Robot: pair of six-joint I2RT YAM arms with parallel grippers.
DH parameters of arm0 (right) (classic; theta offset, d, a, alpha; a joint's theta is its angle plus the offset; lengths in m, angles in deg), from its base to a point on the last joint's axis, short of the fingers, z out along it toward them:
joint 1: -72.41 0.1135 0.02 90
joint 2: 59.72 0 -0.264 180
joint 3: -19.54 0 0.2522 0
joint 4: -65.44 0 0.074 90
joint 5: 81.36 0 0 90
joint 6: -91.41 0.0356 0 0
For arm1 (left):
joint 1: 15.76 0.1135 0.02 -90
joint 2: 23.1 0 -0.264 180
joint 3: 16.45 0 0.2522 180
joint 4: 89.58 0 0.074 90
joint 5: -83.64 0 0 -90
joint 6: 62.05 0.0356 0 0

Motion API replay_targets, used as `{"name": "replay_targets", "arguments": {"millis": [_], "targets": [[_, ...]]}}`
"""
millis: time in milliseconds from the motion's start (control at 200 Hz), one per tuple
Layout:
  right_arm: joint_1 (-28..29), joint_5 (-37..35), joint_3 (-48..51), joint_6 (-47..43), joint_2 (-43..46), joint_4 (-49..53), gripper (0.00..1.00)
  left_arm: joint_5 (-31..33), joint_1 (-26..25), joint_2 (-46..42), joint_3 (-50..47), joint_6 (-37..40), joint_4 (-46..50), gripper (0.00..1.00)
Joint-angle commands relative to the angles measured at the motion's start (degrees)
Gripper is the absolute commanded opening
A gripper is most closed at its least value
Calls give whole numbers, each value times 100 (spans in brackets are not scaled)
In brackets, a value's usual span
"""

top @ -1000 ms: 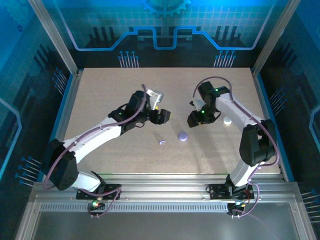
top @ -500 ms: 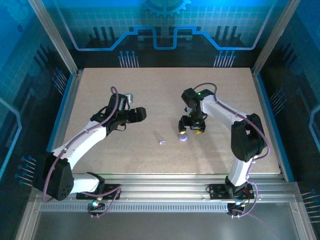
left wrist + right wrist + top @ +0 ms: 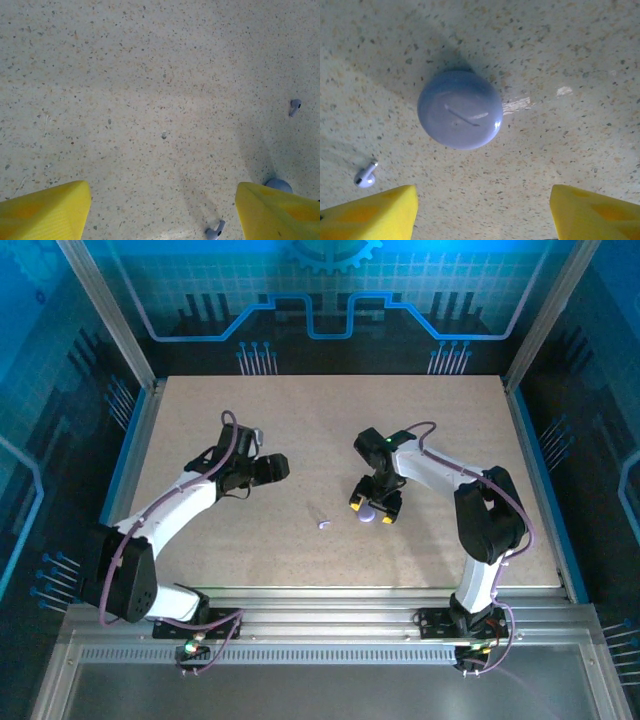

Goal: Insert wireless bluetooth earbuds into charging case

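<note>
Beside the case [image 3: 367, 511], both earbuds [image 3: 215, 231] lie loose on the table [image 3: 450, 420]; none is seated.
On the near side of the case and just to its left lies one earbud [image 3: 323, 524]. Over the case hangs the right gripper [image 3: 482, 192], jaws spread wide and holding nothing; the case sits just beyond its tips and looks closed. Farther left of the case, well apart from it, the left gripper [image 3: 162, 195] is likewise wide open and empty. Seen from its wrist camera, the other earbud lies past the case. Count: two earbuds, one case, two grippers. I judge the task barely begun, with opening the case and then lifting and seating each earbud all left to do.
</note>
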Motion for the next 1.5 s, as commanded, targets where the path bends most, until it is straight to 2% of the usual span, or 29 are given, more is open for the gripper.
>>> {"name": "replay_targets", "arguments": {"millis": [0,360,850,1496], "targets": [[68,-98,146,856,-34,-100,72,-151,98,100,243,-1,161,77],[202,-192,-4,1960,-210,-147,72,-173,311,285,382,10,241,77],[112,-221,-579,2051,-921,-120,68,-206,585,319,263,14,190,77],[46,-257,-187,2434,-1017,-410,63,-236,676,447,281,14,200,77]]}}
